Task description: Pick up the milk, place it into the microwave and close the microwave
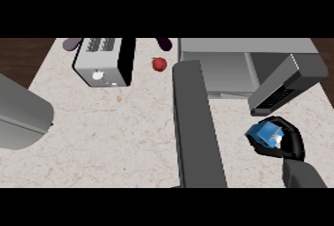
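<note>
The right robot hand [289,145] is curling its black fingers around the blue milk carton [263,132], gripping it just in front of the microwave [248,47], near its right side. Whether the carton is touching the pale marbled desk [117,132] cannot be told. The microwave's door [195,123] is standing wide open, and the grey cavity [222,76] is facing the carton, which is sitting outside it. Left of the microwave a small red fruit [159,64] is lying, and further left a silver toaster [101,62] is standing.

Pale marbled counter [117,132], toaster [104,62], red apple [159,64], open microwave [222,48] at far side.
</note>
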`<state>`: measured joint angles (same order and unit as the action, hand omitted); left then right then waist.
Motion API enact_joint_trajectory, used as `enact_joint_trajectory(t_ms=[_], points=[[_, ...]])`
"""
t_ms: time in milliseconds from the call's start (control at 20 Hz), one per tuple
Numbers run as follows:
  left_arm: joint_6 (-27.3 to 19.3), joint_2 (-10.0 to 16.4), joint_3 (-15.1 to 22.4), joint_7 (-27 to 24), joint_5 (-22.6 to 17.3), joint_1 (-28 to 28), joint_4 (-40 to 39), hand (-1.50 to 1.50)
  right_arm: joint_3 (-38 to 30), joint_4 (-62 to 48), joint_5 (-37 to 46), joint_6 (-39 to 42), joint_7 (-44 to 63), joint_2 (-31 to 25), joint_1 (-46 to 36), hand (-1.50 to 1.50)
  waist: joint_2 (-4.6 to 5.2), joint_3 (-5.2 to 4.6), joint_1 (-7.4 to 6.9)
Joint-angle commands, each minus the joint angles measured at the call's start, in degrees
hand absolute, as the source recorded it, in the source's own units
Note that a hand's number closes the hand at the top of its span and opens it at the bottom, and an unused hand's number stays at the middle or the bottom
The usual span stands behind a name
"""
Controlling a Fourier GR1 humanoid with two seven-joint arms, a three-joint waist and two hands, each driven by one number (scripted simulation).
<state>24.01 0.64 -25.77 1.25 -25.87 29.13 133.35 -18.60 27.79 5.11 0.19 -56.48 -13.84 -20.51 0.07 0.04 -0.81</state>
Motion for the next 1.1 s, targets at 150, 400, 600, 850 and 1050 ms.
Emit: enact_joint_trajectory(t_ms=[150,400,600,850,1050], points=[[-0.9,0.9,0.1,1.4,-0.2,-1.9,0.5,-1.5,3.0,-6.2,3.4,2.1,-10.4,1.9,-4.1,1.5,0.31,0.12,-0.58],[1.4,0.6,-1.4,0.1,-2.9,1.0,0.9,-1.5,4.7,-4.7,2.6,10.9,-9.1,1.0,-4.6,1.5,0.03,0.05,-0.36],[-1.7,-0.6,1.1,0.4,1.6,-1.6,-0.6,-1.5,8.2,2.1,2.7,10.3,-7.3,6.7,-2.1,1.5,-0.21,-0.05,0.93],[1.4,-0.6,-1.7,-2.7,-1.4,4.0,-0.2,-1.5,10.6,17.2,2.0,6.5,7.4,7.0,-2.1,1.5,-0.58,-0.15,1.0],[1.5,0.0,-3.7,0.5,-1.9,0.0,-0.4,-1.5,11.6,23.4,2.7,1.8,12.1,8.5,-1.9,1.5,-0.28,-0.08,0.78]])
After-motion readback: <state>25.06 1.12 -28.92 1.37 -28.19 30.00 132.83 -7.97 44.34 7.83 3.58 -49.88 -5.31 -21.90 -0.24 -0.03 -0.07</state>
